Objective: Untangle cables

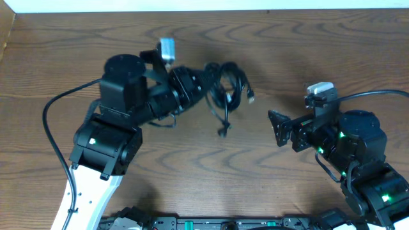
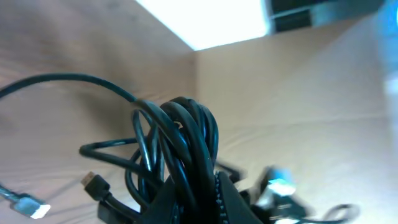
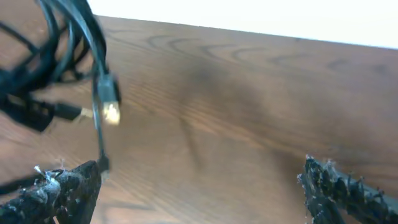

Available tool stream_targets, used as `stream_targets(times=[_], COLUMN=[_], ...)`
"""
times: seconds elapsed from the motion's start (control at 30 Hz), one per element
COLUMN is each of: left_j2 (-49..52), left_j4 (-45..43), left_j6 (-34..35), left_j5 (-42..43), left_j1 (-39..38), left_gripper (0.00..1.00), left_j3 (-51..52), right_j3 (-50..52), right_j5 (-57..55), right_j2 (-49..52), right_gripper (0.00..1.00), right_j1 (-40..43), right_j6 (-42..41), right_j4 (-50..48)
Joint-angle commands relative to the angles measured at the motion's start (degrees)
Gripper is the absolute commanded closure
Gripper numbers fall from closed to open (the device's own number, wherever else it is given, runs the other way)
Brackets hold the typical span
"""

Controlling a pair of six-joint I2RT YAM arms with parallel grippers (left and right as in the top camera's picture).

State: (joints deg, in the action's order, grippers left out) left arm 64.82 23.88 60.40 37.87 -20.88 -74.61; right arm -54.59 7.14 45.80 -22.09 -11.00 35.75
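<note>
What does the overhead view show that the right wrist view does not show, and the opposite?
Only overhead: the left gripper shut on the cables, and both arms whole. Only right wrist: the rough surface of the right gripper's fingers, seen close. Both: the cables, a plug with a light tip, the wooden table, and the right gripper standing open.

The left arm stretches rightward over the wooden table (image 1: pixel 307 45), and the left gripper (image 1: pixel 203 88) is buried in the left edge of a clump of thin black cables (image 1: pixel 229 78). A light-tipped plug (image 1: pixel 250 97) trails out to the right, and a dark plug (image 1: pixel 222 132) lies below. The right gripper (image 1: pixel 276 128) – jaws spread – faces the clump from well apart.
</note>
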Motion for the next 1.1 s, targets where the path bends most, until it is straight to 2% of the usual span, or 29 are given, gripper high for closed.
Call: stream_targets(times=[0.0, 0.1, 0.23, 0.33, 0.47, 0.57, 0.77, 1.07], left_j2=[-0.9, -0.9, -0.9, -0.9, -0.9, -0.9, -0.9, -0.9], left_j4=[-5.9, -10.1, -11.0, -12.6, -18.1, -21.2, -21.2, -21.3], left_j6=[12.7, 18.1, 26.7, 29.2, 32.8, 33.4, 33.4, 33.4], left_j5=[4.3, 5.8, 6.7, 6.8, 8.1, 8.4, 10.6, 11.8], left_j1=[0.6, 0.6, 0.6, 0.6, 0.6, 0.6, 0.6, 0.6], left_gripper=[0.93, 0.92, 0.93, 0.92, 0.93, 0.92, 0.93, 0.93], left_j3=[-1.3, -1.3, -1.3, -1.3, -1.3, -1.3, -1.3, -1.3], right_j3=[0.0, 0.0, 0.0, 0.0, 0.0, 0.0, 0.0, 0.0], right_j5=[7.0, 9.6, 9.2, 7.6, 6.4, 6.3, 6.1, 6.0], right_j2=[0.7, 1.1, 1.1, 1.1, 1.2, 1.5, 1.5, 1.5], right_gripper=[0.01, 0.01, 0.01, 0.01, 0.01, 0.01, 0.01, 0.01], right_j1=[0.3, 0.3, 0.4, 0.4, 0.4, 0.4, 0.4, 0.4], right_j6=[-5.8, -9.2, -16.7, -22.8, -25.8, -26.2, -27.1, -27.1], right_j4=[-1.0, -3.5, -8.3, -10.5, -12.2, -14.1, -18.4, -19.8])
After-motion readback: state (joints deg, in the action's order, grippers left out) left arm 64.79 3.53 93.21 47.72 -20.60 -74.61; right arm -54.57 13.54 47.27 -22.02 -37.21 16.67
